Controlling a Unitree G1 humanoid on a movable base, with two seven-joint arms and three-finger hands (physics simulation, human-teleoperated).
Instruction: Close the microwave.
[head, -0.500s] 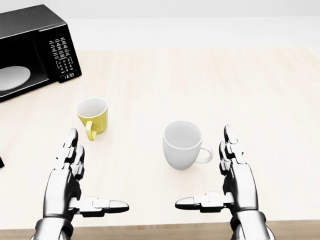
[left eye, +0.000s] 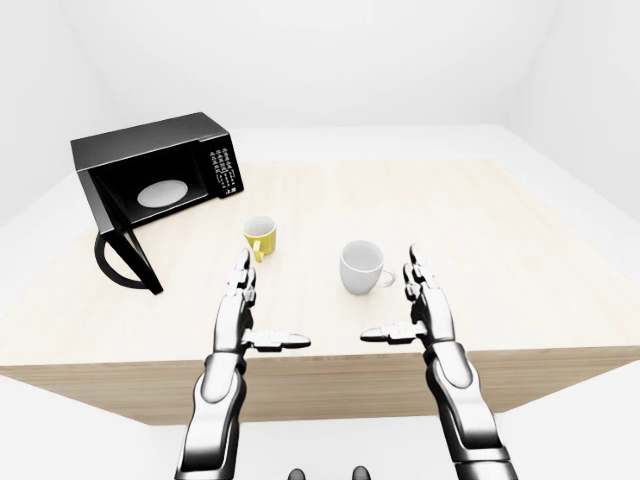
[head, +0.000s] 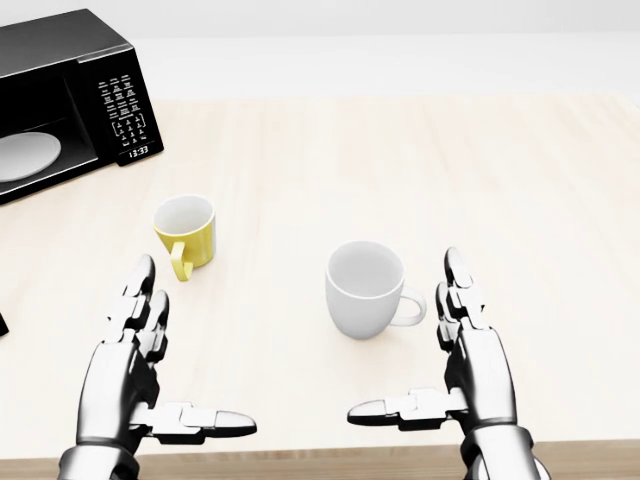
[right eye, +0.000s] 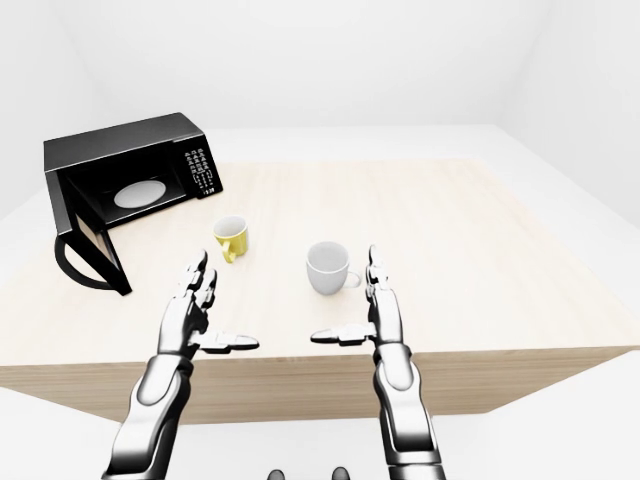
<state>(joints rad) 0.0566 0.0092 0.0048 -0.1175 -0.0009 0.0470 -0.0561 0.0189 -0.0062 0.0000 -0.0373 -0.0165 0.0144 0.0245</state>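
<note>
The black microwave (left eye: 160, 160) stands at the upper left of the wooden table in the left-eye view. Its door (left eye: 125, 258) hangs open, swung out to the left and toward me. A white plate (left eye: 163, 192) lies inside, and the keypad (left eye: 226, 170) is on its right side. My left hand (head: 185, 360) hovers open over the table's near edge, well below and to the right of the microwave. My right hand (head: 415, 350) is open too, level with it. Both thumbs point inward and neither hand holds anything.
A yellow mug (head: 187, 232) stands between my left hand and the microwave. A white mug (head: 365, 288) sits just left of my right hand's fingers. The pale wooden table (head: 520, 180) stretches right and upward; its near edge lies under my wrists.
Both hands have sunk very slightly in the head view, the left a little more. Nothing else has moved.
</note>
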